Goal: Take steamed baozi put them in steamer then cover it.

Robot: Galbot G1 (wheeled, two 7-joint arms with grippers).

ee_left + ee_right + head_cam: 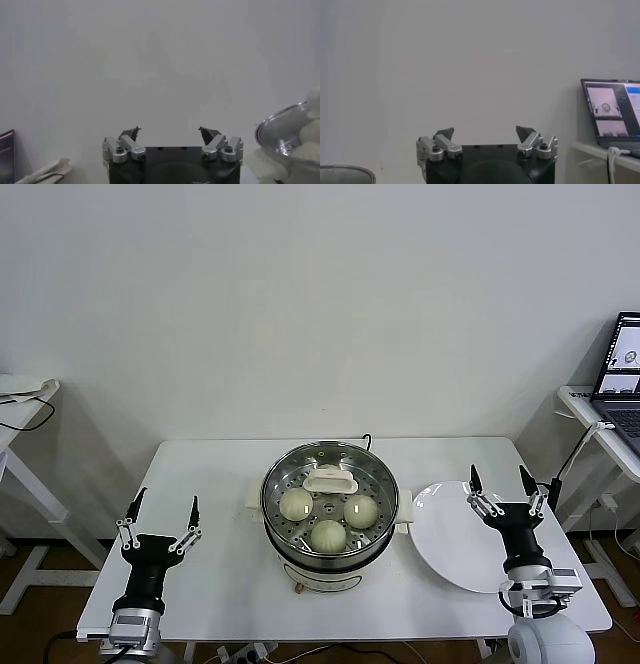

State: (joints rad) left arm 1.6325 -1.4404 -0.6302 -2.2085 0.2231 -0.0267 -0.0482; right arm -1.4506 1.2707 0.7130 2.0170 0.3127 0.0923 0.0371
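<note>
Left gripper point(161, 514): nearest, at the table's front left corner, black body with silver fingers pointing level toward the back, spread wide, holding nothing; the left wrist view point(170, 134) shows the same gap between the tips.
Right gripper point(498, 483): front right, level over the right edge of the plate, fingers spread wide and empty; the right wrist view point(485, 134) agrees.
White rectangular table point(220, 584): carries everything, bare along the front edge between the two arms.
Flat round white plate point(450, 534): on the table's right side, just beside the steamer, nothing lying on it.
Large round shiny stainless-steel steamer on a white base point(330, 559): at the table's middle, between the two arms; its rim also shows at the edge of the left wrist view point(280, 125).
Steamed baozi, small round cream buns: three visible on the perforated tray inside the steamer, one at the front point(328, 535), one left point(296, 504), one right point(361, 510); a fourth cannot be made out.
Round clear glass cover with white rectangular handle point(330, 480): appears to sit on the steamer, handle toward the back, buns seen through the glass.
Open laptop point(622, 379): farthest, on a side table to the right.
</note>
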